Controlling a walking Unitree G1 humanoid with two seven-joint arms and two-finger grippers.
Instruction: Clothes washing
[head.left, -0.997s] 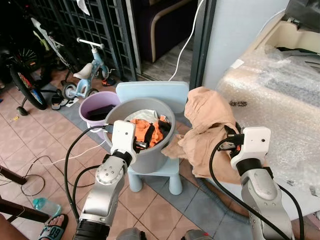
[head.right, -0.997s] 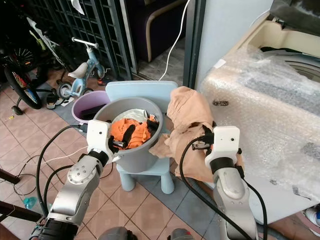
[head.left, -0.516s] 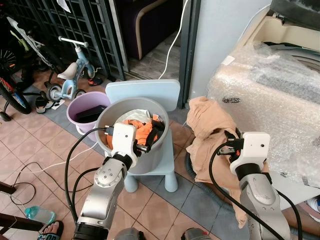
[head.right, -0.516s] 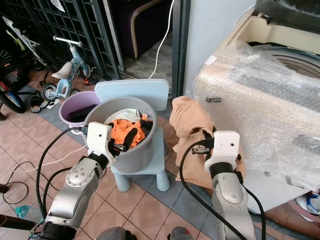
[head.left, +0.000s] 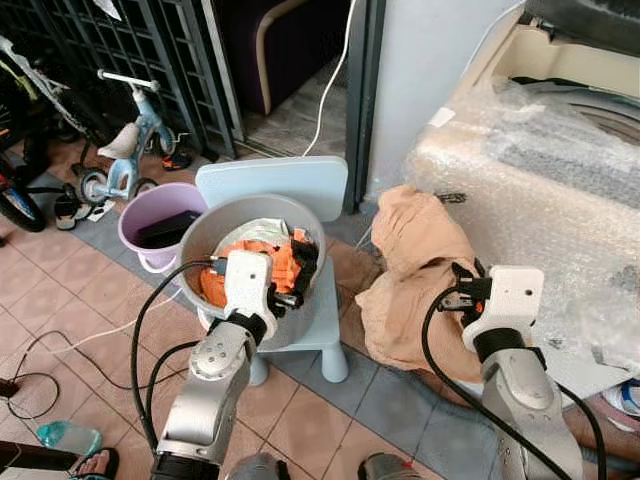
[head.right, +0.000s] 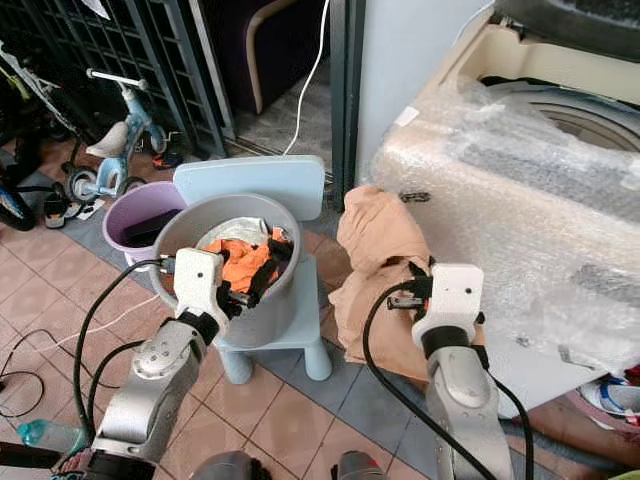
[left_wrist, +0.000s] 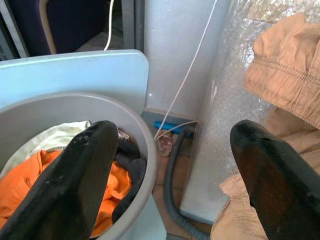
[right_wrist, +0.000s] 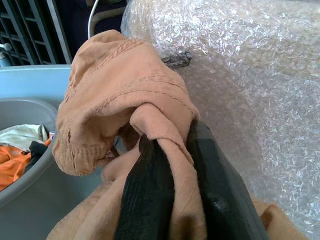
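My right gripper (head.left: 463, 296) is shut on a tan garment (head.left: 415, 255), which hangs bunched in front of the bubble-wrapped washing machine (head.left: 540, 170). In the right wrist view the cloth (right_wrist: 125, 95) is pinched between the two black fingers (right_wrist: 145, 200). A grey bucket (head.left: 250, 204) of orange, white and black clothes (head.left: 262, 250) stands on a light blue child's chair (head.left: 272, 183). My left gripper (head.left: 298, 275) is open at the bucket's near right rim, one finger (left_wrist: 75, 185) over the clothes and the other outside the rim.
The washer's open top (head.right: 560, 100) is at the far right. A purple bucket (head.left: 145, 215), a child's tricycle (head.left: 125, 150) and a metal grate stand to the left. A white cable (head.left: 325, 85) hangs by the doorway. Cords and a bottle (head.left: 65, 437) lie on the tiles.
The view has shifted toward the washer. The tan garment lay against the bucket's rim a second ago; it now hangs apart from the bucket, close to the washer. The left gripper stays at the rim.
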